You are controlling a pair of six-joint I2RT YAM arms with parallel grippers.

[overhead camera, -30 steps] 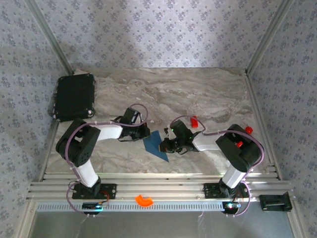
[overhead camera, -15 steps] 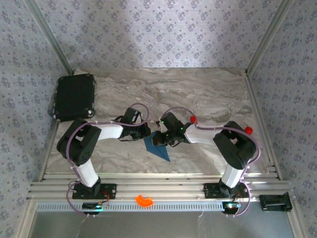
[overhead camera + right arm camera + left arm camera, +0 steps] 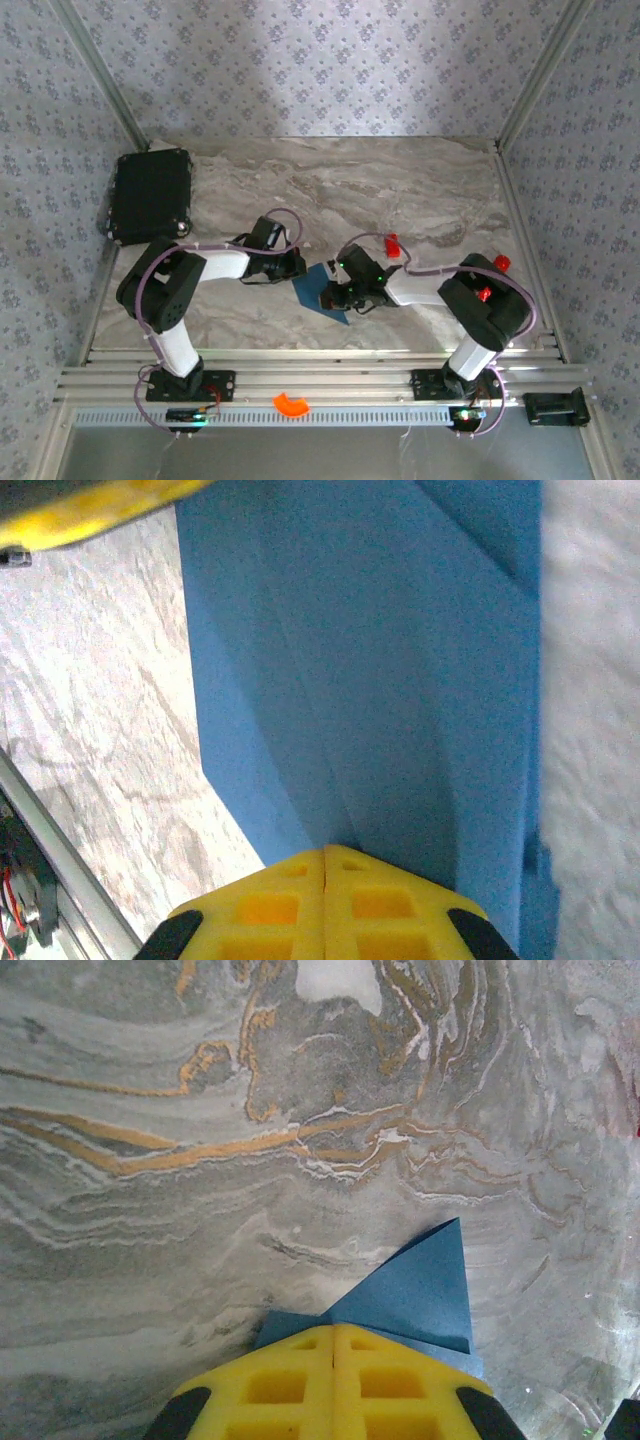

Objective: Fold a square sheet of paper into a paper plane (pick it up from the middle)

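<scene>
The square sheet of paper (image 3: 318, 292) lies dark blue and partly folded on the marble table, between the two grippers. My left gripper (image 3: 297, 266) is shut, its yellow tips resting on the paper's far left corner. In the left wrist view a triangular flap of the paper (image 3: 420, 1285) runs out from the left gripper (image 3: 333, 1326). My right gripper (image 3: 335, 297) is shut too and presses down on the sheet. The right wrist view shows the creased paper (image 3: 380, 660) ahead of the right gripper (image 3: 326, 848), with a left fingertip (image 3: 90, 510) at the upper left.
A black case (image 3: 150, 195) sits at the table's far left. A small red block (image 3: 392, 243) lies just behind the right arm. An orange curved piece (image 3: 291, 404) rests on the aluminium rails (image 3: 330, 378) at the near edge.
The right gripper slid up and left over the paper, then came back toward the near right. The left gripper has stayed on its corner.
</scene>
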